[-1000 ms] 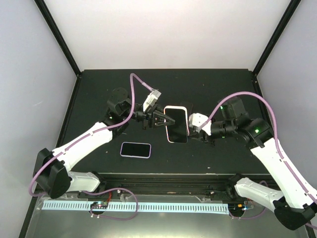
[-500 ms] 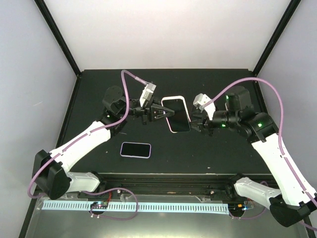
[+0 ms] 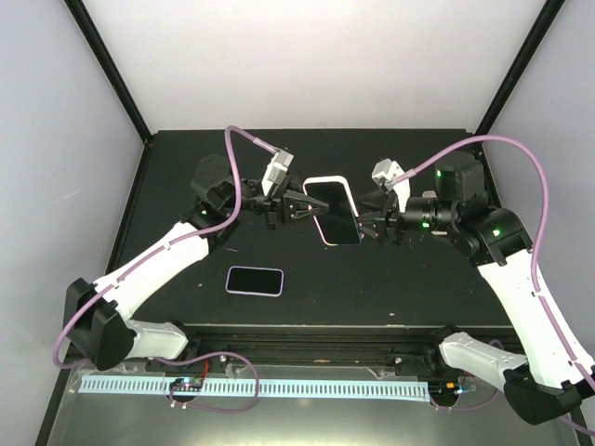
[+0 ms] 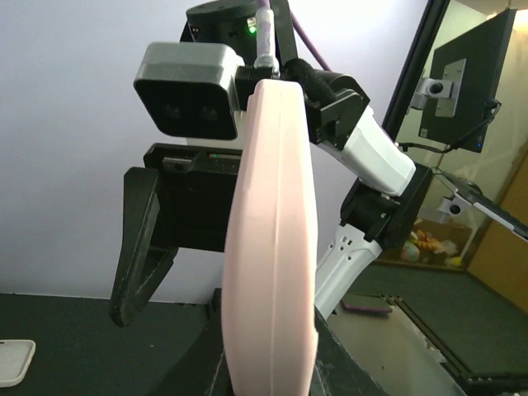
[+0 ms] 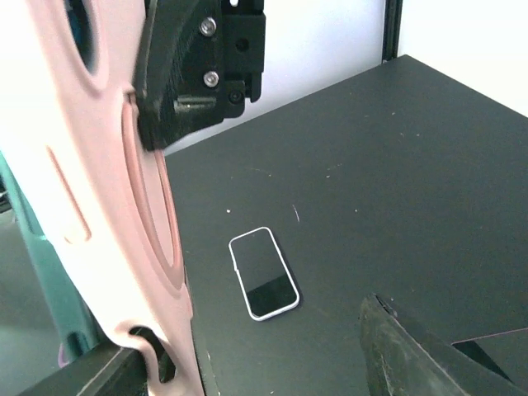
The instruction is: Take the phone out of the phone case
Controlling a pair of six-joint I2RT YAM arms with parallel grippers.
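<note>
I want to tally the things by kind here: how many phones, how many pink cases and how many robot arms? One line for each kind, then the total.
Phones: 3 (held phone, two lying phones)
Pink cases: 1 (pink case, around the held phone)
Robot arms: 2 (left arm, right arm)
Total: 6

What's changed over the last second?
The cased phone moved toward the far side of the table and turned slightly. The left hand and right hand went with it, one at each long edge. The loose phones lying on the table haven't moved.
</note>
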